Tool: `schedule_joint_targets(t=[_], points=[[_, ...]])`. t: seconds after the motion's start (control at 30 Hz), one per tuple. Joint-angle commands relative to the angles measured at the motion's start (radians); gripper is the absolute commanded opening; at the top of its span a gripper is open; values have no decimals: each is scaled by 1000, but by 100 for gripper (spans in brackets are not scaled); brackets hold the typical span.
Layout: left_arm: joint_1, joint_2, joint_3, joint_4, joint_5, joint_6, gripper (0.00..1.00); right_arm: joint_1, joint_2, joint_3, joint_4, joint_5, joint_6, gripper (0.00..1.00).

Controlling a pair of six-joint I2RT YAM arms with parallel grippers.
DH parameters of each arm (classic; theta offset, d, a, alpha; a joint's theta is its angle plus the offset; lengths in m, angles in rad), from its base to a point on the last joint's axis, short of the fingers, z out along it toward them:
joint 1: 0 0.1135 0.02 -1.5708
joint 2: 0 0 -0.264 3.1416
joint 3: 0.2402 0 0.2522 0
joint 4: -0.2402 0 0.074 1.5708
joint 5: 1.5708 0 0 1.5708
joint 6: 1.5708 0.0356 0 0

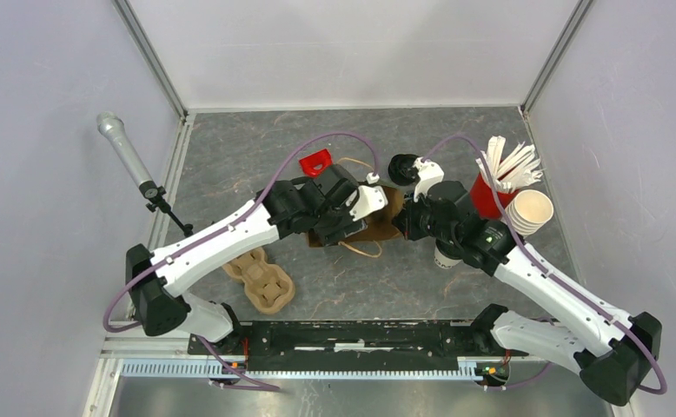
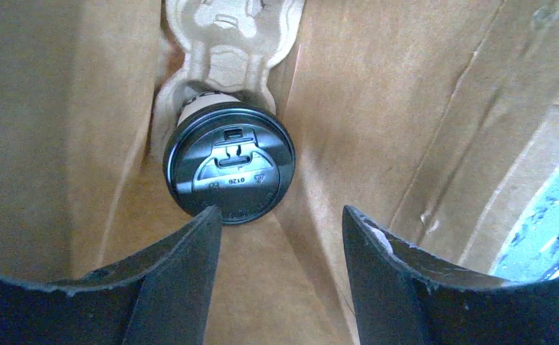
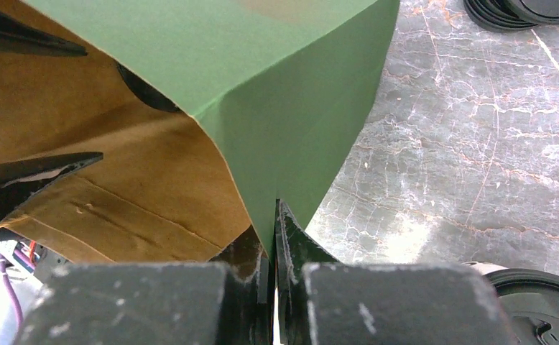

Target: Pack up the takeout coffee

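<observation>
A brown paper bag (image 1: 385, 224) lies open at the table's centre. My left gripper (image 2: 280, 215) is open and empty inside the bag, its fingertips just short of a takeout coffee (image 2: 228, 171), a cream cup with a black lid. That cup sits in a pulp carrier (image 2: 233, 36) at the bag's far end. My right gripper (image 3: 275, 215) is shut on the bag's edge, whose outer wall (image 3: 284, 93) looks green in the right wrist view. A second lidded coffee (image 1: 445, 257) stands on the table under my right arm and also shows in the right wrist view (image 3: 539, 302).
A second pulp carrier (image 1: 261, 278) lies at front left. A stack of black lids (image 1: 403, 165), a red cup of white sticks (image 1: 493, 189) and a stack of cream cups without lids (image 1: 530, 213) stand at back right. A red object (image 1: 315, 161) and a microphone (image 1: 126, 155) are at the left.
</observation>
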Motion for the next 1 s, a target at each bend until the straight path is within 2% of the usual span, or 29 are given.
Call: schedule_joint_targets(t=[0.0, 0.67, 0.97], points=[[-3, -61, 60, 4, 44, -77, 69, -3, 9, 94, -30, 3, 28, 4], [-3, -149, 109, -22, 113, -187, 71, -13, 90, 271, -291, -39, 129, 7], [-3, -194, 115, 41, 145, -256, 75, -20, 125, 365, -426, -12, 175, 7]])
